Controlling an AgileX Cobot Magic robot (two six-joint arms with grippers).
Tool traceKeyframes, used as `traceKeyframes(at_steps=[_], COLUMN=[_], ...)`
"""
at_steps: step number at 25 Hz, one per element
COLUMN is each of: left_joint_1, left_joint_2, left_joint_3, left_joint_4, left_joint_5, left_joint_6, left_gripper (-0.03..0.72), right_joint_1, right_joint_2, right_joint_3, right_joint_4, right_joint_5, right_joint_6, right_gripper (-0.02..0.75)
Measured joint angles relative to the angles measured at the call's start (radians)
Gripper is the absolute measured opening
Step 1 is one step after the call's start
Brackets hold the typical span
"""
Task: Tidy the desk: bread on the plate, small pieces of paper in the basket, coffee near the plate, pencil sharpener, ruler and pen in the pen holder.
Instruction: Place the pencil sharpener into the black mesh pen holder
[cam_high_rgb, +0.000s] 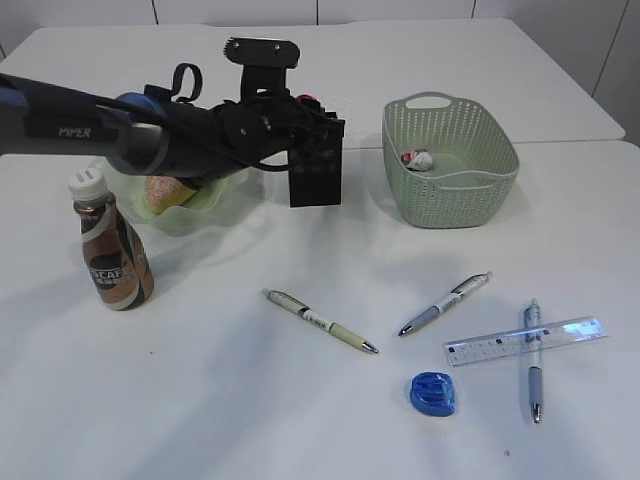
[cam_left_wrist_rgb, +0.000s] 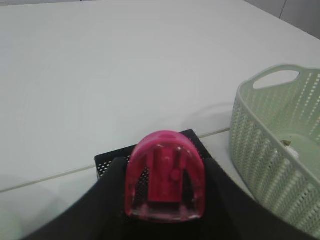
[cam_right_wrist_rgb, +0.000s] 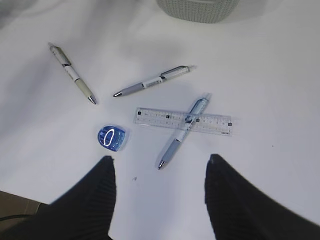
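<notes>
Left arm stretches rightward, its gripper clamped (something pink between); right gripper spread apart.

The desk bears pens, ruler, basket, coffee.

Three pens, two pencil sharpeners, one blue and one pink. One ruler, one coffee bottle, one bread, one plate, one basket, one pen holder.

We see the bread in the wavy green plate, the coffee upright just in front of it, and a pink pencil sharpener over the black pen holder. A crumpled paper lies in the basket. On the desk lie three pens, the last crossed with the clear ruler, and a blue sharpener.
</notes>
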Motion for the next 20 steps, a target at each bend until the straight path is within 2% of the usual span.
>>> traceKeyframes(at_steps=[13,20], left_joint_1=[0.000,0.000], left_joint_2=[0.000,0.000], left_joint_3=[0.000,0.000], left_joint_4=[0.000,0.000], left_joint_5=[0.000,0.000], left_joint_6=[-0.005,-0.005], left_gripper=[0.282,0.322], right_joint_1=[0.000,0.000], right_joint_2=[0.000,0.000], right_joint_3=[0.000,0.000], right_joint_4=[0.002,0.004], right_joint_5=[-0.001,-0.002], right_joint_6=[0.000,0.000], right_gripper=[0.449,0.449])
